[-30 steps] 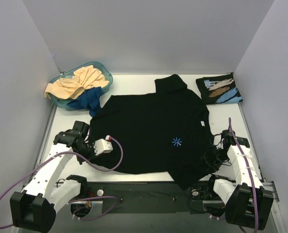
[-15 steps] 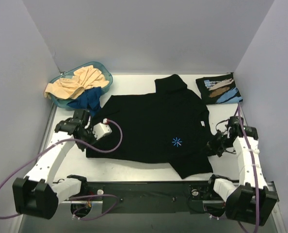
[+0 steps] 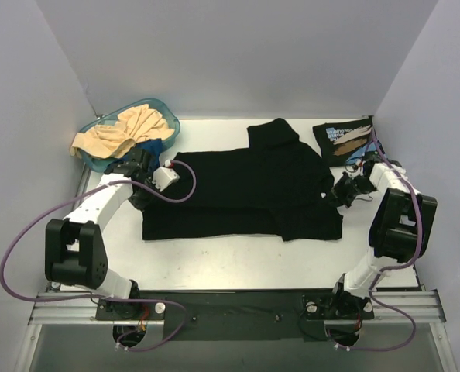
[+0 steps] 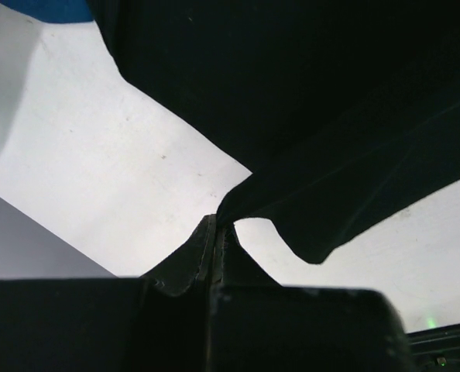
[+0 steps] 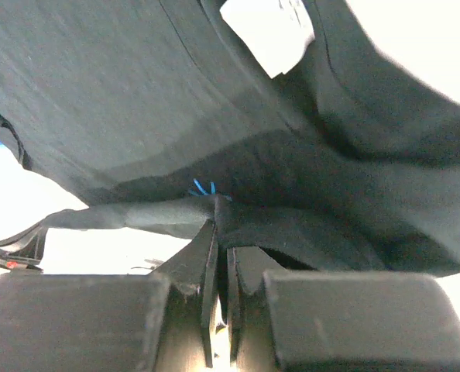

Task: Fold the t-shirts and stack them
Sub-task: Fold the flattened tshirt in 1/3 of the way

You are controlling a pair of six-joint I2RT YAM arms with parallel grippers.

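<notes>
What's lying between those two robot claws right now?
The black t-shirt spans the whole stretch from the left gripper to the right gripper; each is shut on an edge of it. The overhead view shows this.

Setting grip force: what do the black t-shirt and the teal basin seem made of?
The black t-shirt looks like soft matte cloth, perhaps cotton: it drapes and creases where pinched. The basin looks like translucent teal plastic with a stiff rim.
</notes>
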